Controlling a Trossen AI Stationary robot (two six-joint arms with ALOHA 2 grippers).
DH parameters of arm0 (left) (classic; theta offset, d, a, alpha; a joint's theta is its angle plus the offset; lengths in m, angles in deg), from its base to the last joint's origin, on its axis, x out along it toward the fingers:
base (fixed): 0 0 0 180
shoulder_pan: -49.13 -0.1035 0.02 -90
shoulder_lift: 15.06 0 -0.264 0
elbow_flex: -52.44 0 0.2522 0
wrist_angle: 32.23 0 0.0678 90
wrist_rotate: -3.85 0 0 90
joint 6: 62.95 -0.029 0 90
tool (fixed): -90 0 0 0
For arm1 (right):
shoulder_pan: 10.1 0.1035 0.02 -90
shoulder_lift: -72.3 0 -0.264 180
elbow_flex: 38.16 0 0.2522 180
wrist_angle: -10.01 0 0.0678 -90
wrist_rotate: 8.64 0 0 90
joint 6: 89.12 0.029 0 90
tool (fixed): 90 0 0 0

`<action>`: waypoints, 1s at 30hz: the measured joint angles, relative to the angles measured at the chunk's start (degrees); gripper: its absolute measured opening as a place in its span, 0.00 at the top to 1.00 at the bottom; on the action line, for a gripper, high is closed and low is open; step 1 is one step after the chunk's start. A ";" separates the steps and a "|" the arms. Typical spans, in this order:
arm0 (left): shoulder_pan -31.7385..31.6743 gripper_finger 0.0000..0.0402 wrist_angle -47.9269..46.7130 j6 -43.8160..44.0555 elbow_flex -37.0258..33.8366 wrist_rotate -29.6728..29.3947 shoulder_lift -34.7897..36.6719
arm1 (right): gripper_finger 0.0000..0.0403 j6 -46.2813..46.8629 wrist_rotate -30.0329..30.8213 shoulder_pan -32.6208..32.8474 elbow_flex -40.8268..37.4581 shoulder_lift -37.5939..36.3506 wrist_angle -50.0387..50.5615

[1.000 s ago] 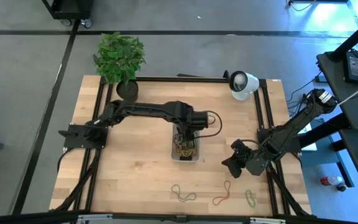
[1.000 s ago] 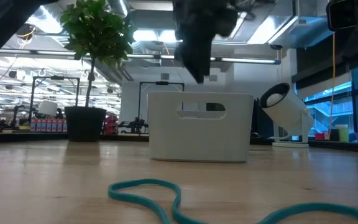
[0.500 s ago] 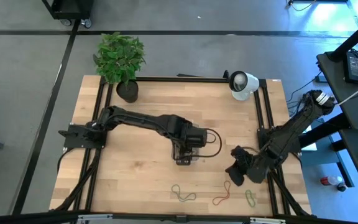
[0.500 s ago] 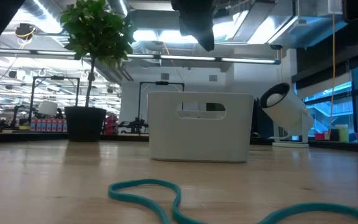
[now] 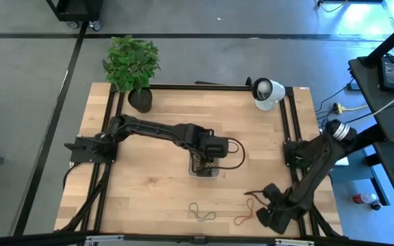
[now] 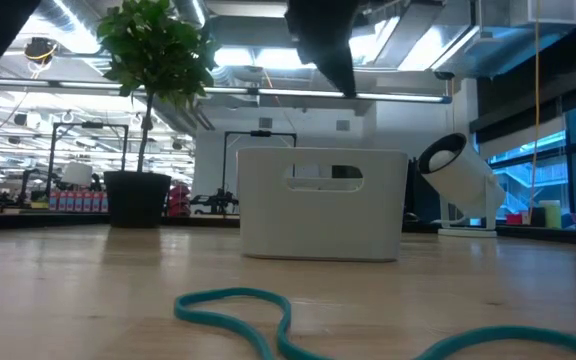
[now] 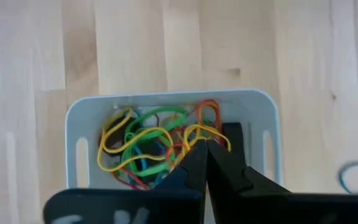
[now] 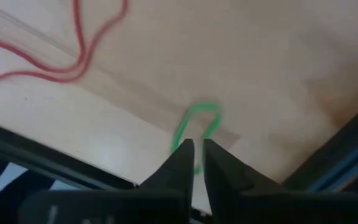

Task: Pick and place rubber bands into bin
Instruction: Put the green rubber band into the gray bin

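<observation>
From above, the left gripper hides the bin at mid-table; its wrist view shows its jaws pressed together over rubber bands piled inside. Near the front edge, the right gripper covers a green band that only its wrist view shows, jaws narrowly parted above the loop.

Grey floor, potted plant, seemingly windows at right.

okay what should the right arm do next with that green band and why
Probably open the right gripper wider and lower it to the band, then close and lift: its fingers are still above the green rubber band on the table, with a narrow gap between them. The bin lies under the left gripper.
</observation>
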 joint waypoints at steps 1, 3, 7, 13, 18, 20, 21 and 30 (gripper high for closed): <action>-0.09 1.00 1.83 0.24 -1.99 -0.06 0.77 | 0.91 1.65 -0.50 0.72 0.00 1.12 -1.16; -0.09 1.00 8.07 1.33 -7.11 -0.19 2.76 | 0.87 4.20 -0.70 2.00 0.00 3.06 -3.21; 0.20 1.00 20.21 3.60 -21.60 0.13 9.38 | 0.79 7.45 -1.72 3.79 0.00 6.47 -6.10; 0.13 1.00 33.99 8.34 -43.57 0.45 24.53 | 0.74 9.65 -4.82 5.43 -0.02 10.77 -6.37; 0.16 1.00 39.02 11.37 -56.57 -1.22 37.97 | 0.79 9.41 -5.71 5.39 0.17 13.67 -9.09; 0.22 1.00 41.03 12.47 -60.57 -2.62 43.19 | 0.86 9.66 -5.56 5.38 0.22 14.14 -9.76; 0.38 1.00 41.43 13.26 -62.41 -3.01 45.60 | 0.91 9.89 -5.49 5.36 0.20 14.18 -10.12; 6.60 1.00 42.08 15.51 -75.54 -9.75 62.40 | 0.99 8.11 -1.80 0.46 9.37 11.98 0.70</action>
